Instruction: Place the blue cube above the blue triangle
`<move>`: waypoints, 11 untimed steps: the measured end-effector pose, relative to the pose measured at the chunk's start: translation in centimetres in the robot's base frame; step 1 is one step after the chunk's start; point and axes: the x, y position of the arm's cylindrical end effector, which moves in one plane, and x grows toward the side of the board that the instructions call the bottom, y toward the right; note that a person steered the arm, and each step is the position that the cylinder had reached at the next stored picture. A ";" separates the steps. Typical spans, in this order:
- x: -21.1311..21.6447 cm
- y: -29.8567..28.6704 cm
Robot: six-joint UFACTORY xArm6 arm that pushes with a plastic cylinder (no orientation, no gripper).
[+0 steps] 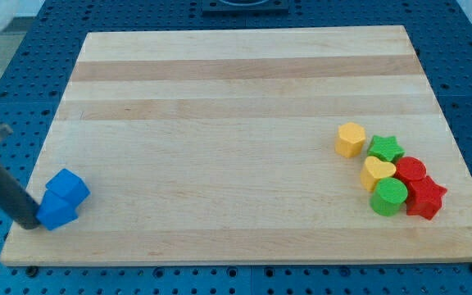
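Note:
Two blue blocks sit touching each other near the board's lower left corner. The upper one (69, 185) looks like a cube. The lower one (56, 211) sits just below and to its left, and I take it for the triangle, though its shape is hard to make out. My dark rod comes in from the view's left edge, and my tip (30, 221) rests against the left side of the lower blue block.
A cluster of blocks sits at the board's right: a yellow hexagon (351, 139), a green star (385, 148), a yellow heart (377, 172), a red cylinder (410, 170), a green cylinder (389, 197) and a red star (425, 197). The wooden board's left edge (31, 197) is just beside my tip.

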 end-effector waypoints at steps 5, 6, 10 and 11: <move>2.6 12.0; 4.4 6.6; -1.0 1.0; -1.8 -0.4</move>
